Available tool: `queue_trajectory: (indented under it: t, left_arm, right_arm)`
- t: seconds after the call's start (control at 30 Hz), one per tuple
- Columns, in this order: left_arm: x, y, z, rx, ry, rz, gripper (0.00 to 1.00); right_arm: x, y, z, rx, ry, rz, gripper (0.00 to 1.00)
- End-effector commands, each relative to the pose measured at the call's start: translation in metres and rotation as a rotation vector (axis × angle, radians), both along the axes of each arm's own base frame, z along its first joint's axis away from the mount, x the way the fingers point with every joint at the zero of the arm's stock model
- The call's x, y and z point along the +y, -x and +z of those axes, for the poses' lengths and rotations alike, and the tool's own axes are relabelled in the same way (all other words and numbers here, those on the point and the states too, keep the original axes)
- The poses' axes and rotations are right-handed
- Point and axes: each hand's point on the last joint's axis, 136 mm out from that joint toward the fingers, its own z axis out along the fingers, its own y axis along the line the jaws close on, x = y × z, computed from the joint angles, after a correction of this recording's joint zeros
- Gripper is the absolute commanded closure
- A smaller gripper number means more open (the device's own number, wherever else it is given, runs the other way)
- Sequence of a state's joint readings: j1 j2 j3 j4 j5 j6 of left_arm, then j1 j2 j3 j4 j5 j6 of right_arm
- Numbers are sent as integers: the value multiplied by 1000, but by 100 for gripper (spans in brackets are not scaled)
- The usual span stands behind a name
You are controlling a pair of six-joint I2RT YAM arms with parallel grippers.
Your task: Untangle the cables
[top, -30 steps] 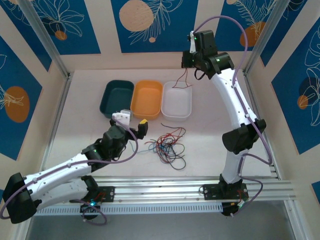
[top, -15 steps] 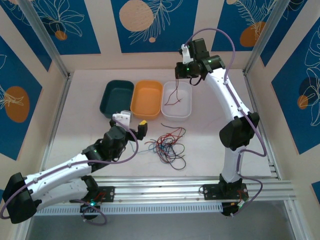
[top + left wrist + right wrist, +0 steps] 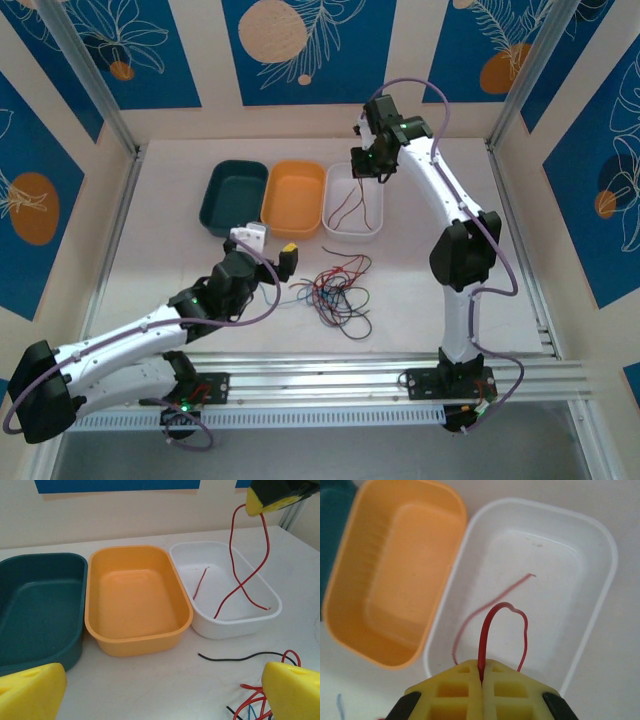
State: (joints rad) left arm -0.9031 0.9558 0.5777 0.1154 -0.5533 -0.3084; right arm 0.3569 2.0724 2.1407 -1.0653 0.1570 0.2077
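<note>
With the right fingers (image 3: 455, 692) clamped on a red cable (image 3: 482, 640) dangling over the white tray (image 3: 535, 503), at 12 o'clock of the tangle (image 3: 335, 295) on the worktop (image 3: 170, 250), and the left fingers (image 3: 30, 692) spread apart at its 9 o'clock, the springy strand may drape outside the tray on release.

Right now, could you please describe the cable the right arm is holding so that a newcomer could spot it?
Start at the white tray, just right of the orange tray. Above it the right gripper pinches a red cable that hangs down into the tray as a loop. This sets it apart from the other red strands, which lie in the tangle.
</note>
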Motion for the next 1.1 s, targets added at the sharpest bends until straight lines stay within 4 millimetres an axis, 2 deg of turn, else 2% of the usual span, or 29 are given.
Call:
queue_trajectory:
  t: [0.0,0.37,0.57,0.87,1.07]
  left_arm:
    - [-1,-4,4,-8,11,1,0]
    - [-1,-6,0,2,-1,8,0]
    - [-2,-6,-2,6,-8,13,0]
    - [-3,-9,-9,24,-18,20,0]
    - [-5,-9,-17,44,-27,16,0]
  right_arm:
    - [-4,-5,-2,-20,92,-3,100]
    - [2,-32,-37,-52,311,-17,100]
    - [13,-41,-59,-54,364,0,100]
    - [30,-46,-94,-36,387,10,100]
    - [43,-49,-113,-4,302,-25,100]
